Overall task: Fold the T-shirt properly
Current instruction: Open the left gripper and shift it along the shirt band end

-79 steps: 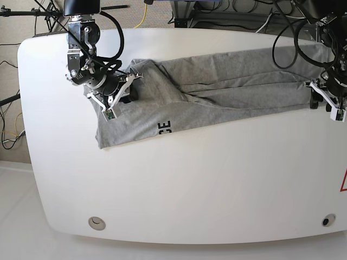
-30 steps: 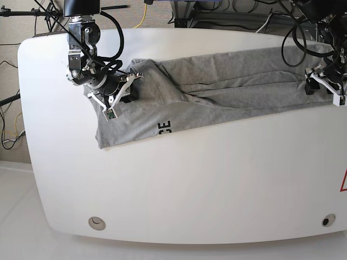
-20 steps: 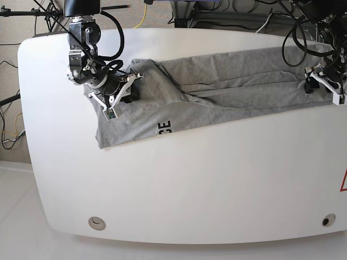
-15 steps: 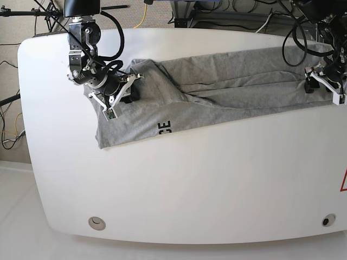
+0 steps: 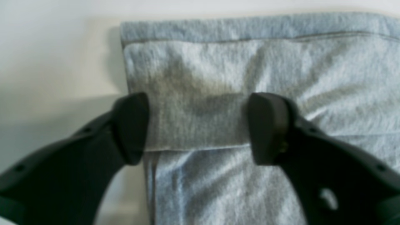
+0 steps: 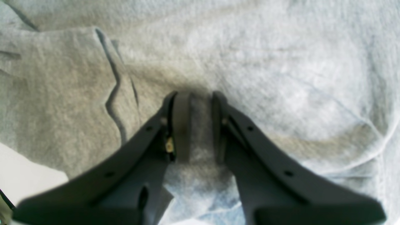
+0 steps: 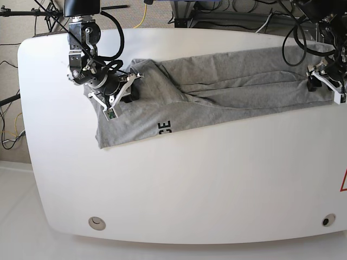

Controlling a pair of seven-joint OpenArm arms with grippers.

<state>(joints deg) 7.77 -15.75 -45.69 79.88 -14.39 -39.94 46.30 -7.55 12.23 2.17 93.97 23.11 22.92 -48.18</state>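
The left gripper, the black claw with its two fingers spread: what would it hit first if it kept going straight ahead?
Most likely the heather-grey cotton T-shirt. The left gripper points at the folded cloth near its edge, its open jaws straddling a hemmed flap. How far above it is unclear.

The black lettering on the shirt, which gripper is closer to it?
Right. The right gripper hovers over the T-shirt just up-left of the lettering; the left gripper sits at the far end.

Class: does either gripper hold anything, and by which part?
The right gripper is part shut above the T-shirt, holding nothing. The left gripper is open over the hem corner, holding nothing.
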